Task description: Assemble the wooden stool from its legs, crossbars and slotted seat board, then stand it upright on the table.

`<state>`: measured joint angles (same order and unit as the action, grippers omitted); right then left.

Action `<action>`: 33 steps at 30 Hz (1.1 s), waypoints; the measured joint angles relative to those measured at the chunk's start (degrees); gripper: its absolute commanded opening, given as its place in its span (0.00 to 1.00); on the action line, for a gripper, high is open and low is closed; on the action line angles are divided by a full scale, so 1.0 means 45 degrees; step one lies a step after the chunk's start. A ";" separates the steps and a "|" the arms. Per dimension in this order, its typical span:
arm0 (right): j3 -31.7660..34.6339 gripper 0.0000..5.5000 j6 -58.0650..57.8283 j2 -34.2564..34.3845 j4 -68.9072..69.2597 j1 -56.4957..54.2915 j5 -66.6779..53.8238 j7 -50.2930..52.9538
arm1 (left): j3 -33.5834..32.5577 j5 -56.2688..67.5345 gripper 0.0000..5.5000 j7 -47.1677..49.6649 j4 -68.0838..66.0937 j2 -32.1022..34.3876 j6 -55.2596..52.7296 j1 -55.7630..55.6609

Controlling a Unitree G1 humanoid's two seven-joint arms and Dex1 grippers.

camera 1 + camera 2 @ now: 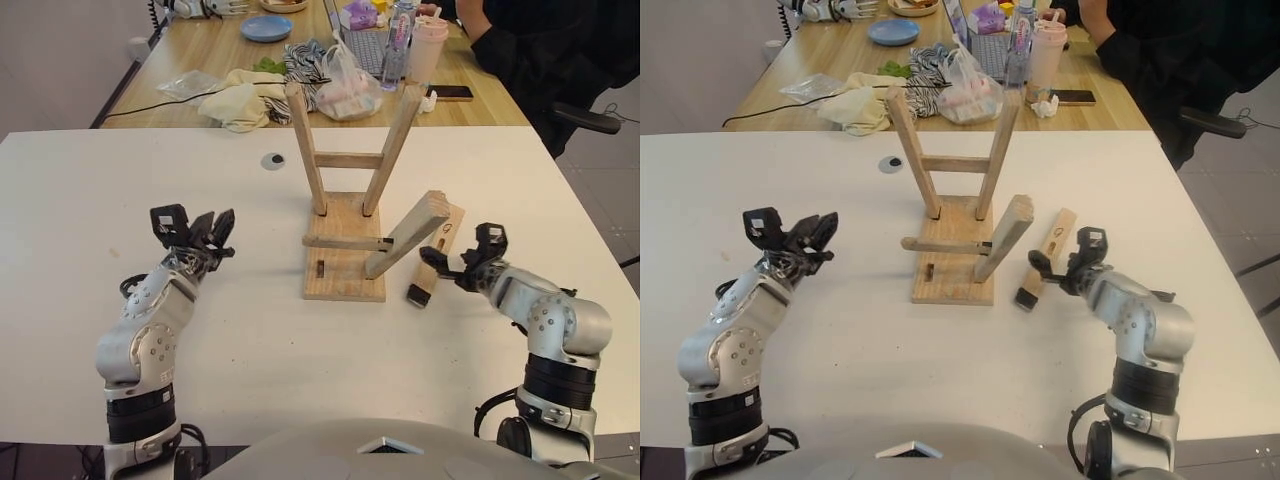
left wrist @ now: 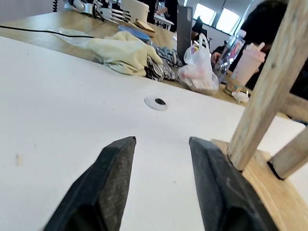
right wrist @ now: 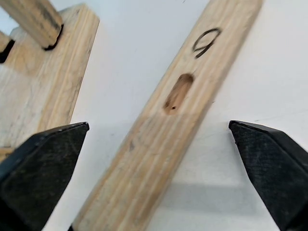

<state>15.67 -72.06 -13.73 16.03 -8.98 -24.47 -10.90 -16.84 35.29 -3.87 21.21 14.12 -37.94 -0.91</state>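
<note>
– On the white table (image 1: 120,200), how far along is the stool?
– Half built, in the middle. The slotted seat board (image 1: 345,278) lies flat. Two legs rise from its far slots, the left upright leg (image 1: 306,150) and the right upright leg (image 1: 392,150). They lean a little towards each other at the foot and are joined by the upper crossbar (image 1: 350,160).
– And the near end?
– The tilted leg (image 1: 410,233) sits at the board's near right side and leans off to the right. The lower crossbar (image 1: 343,242) runs level from it across the board, and its other end reaches the board's left edge.
– The fourth leg?
– The loose leg (image 3: 144,149) lies flat on the table just right of the board, roughly along it. Its slot faces up, with a pen mark beyond the slot.
– What about the right gripper?
– The right gripper (image 3: 159,126) is spread wide, one finger on either side of the loose leg. Bare table shows between each finger and the wood, so it grasps nothing.
– Left?
– The left gripper (image 2: 161,140) is released too, fingers parted and empty. It is held well above bare table, well to the left of the board.
– Anything else?
– A small round grommet (image 1: 273,160) is set in the tabletop beyond the board's far left corner. On the wooden desk behind lie a pale cloth (image 1: 240,100) and a plastic bag (image 1: 345,85).
</note>
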 measured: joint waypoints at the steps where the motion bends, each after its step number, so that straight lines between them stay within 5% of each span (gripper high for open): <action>1: -0.0164 0.98 -0.0114 -0.0048 -0.0139 -0.0188 -0.0002 -0.0035 | 0.0044 -0.0061 0.36 0.0022 -0.0070 -0.0157 0.0114 -0.0121; 6: -0.1197 0.98 -0.0088 -0.0418 -0.2040 -0.1825 0.0359 -0.0278 | 0.0794 -0.0514 0.36 0.0017 -0.0144 -0.0687 0.0393 -0.0292; 13: -0.3771 0.98 0.0702 -0.4116 -0.5366 -0.3238 0.1100 -0.3020 | 0.1079 -0.0637 0.36 0.0184 -0.0086 -0.1547 0.0840 -0.0135; 18: -0.5419 0.84 0.1122 -0.5713 -0.6474 -0.3979 0.1561 -0.5092 | 0.1039 -0.0960 0.37 0.0227 -0.0141 -0.1567 0.1032 -0.0350; 26: -0.5523 0.59 0.1463 -0.7681 -0.6396 -0.2953 0.1410 -0.7148 | 0.0927 -0.1107 0.37 0.0116 -0.0280 -0.1607 0.1074 -0.0760; 33: -0.5638 0.38 0.7592 -0.8509 -0.9347 -0.2096 0.2468 -0.8491 | -0.0800 0.0874 0.40 0.0085 -0.0561 -0.2313 0.2065 -0.1837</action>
<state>-9.70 -37.90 -52.02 -26.03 -18.41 -13.36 -49.11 -20.44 39.23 -3.49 18.69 3.71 -28.65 -9.18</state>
